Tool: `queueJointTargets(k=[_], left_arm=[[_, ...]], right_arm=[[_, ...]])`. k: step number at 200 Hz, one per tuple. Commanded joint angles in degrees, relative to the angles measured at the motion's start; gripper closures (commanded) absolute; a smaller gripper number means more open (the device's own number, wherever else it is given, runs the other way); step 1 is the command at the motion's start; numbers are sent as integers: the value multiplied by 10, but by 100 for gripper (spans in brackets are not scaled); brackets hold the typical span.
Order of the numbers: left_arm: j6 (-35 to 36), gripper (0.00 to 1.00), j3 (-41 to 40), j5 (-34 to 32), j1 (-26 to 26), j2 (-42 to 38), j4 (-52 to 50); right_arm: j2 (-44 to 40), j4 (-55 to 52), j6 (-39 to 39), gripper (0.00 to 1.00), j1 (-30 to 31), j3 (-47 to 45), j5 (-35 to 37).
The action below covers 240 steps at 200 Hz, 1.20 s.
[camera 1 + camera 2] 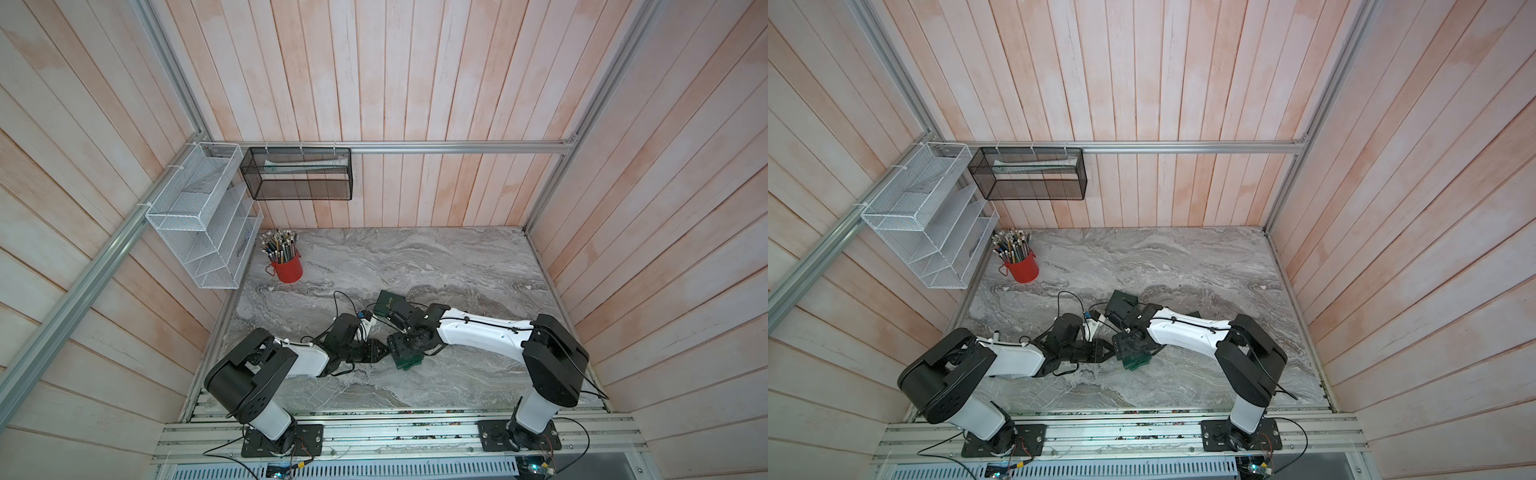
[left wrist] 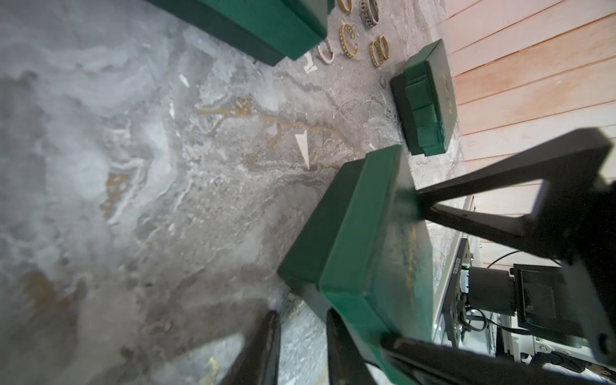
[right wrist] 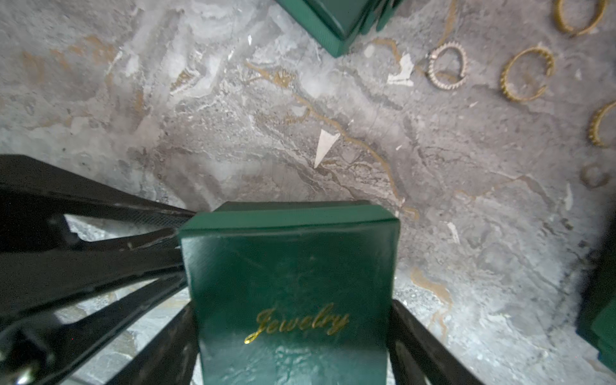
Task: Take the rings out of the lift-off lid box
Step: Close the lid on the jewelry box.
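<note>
Right gripper [image 3: 293,313] clamped on dark green square cardboard box [image 3: 290,260], gold "Jewelry" lid on, at 6 o'clock of grey marble table [image 1: 457,266]. Left gripper [image 2: 301,320] jaws narrow at box edge; grip cannot be told. Small gold and pale metal rings [image 3: 526,73] lie on table, apart from box.

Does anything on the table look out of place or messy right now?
Several rings lie scattered loose on the marble table, not gathered anywhere, so they could be knocked away. A small white triangular mark nearby is part of the marble pattern, not debris.
</note>
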Motion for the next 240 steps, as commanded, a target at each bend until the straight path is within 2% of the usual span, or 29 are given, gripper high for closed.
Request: queueJointTargets(k=[1,16,37,75,82,88,97,112,143,177,191,218,240], left_arm=[[-4,72,-19,-32,-6,36,-78],[-4,72,-20,-33,-7,37,-75],[-5,72,-19,-31,-7,42,-73],[-7,71,-18,-38,-7,29,-86],[-10,66,-20,-46,-7,21,-92],[-13,56,-22,-54,-7,15,-97],[-15,54,-26,-57,-3,6,-101],[-25,44,-35,-58,10,-9,-101],[-33,40,-63,-56,49,-47,-96],[-25,26,-67,-84,62,-96,-124],[-21,20,-65,-92,68,-111,-133],[-21,0,-57,-107,85,-134,-144],[-20,0,-46,-120,102,-155,-150]], right_arm=[[8,-2,-6,17,5,-12,-31],[0,12,-3,18,0,-19,-50],[-4,6,-1,18,0,-23,-31],[41,-42,-7,18,7,-4,-6],[49,-53,-8,18,10,4,4],[56,-62,-8,18,10,8,9],[66,-72,-8,18,12,15,16],[75,-82,-4,18,12,19,27],[81,-57,-9,15,12,10,12],[44,-14,-9,6,4,8,6],[22,-4,-9,4,-9,6,8],[-32,36,-8,2,-42,-13,5],[-73,59,-17,2,-64,-22,41]])
